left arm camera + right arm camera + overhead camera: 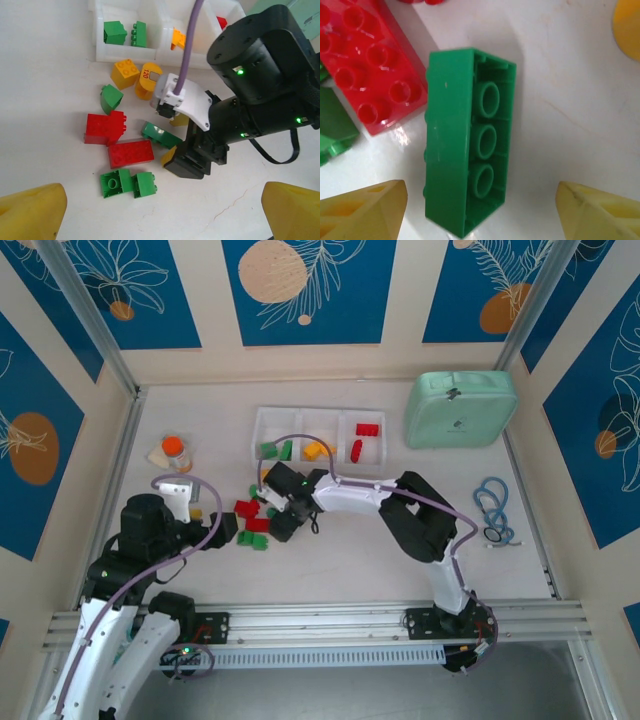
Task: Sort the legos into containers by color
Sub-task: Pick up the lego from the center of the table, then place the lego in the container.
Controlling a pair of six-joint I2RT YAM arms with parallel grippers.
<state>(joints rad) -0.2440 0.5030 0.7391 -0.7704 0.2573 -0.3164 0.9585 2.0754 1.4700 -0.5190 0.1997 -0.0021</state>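
Right pincer (482, 212) hangs low over the table, jaws apart, one finger on either side of a green brick (470, 140) with a gap on both sides, so nothing is gripped yet. That brick lies on its side, hollow underside showing, just beside a red brick (370, 70). Left pincer (162, 215) sits at the near-left of the pile (255, 525), wide open and empty. Progress looks under halfway: around nine bricks lie loose in that pile, reds, greens and yellows mixed, several touching. Beyond them the tray (320, 411) holds two greens in its left compartment, a yellow-orange piece in the middle and two reds on the right, colours kept apart. Room is tight at the pile, with the two arms crowding it from both sides and the farthest yellow bricks just short of the tray's near wall. Right of the pile the table (350, 560) is bare, a good lane for lifting out. Farther off, the bottle (176, 450) stands left of the tray near the side wall, and the case (460, 410) sits just beside the tray's right end, so that end needs care.
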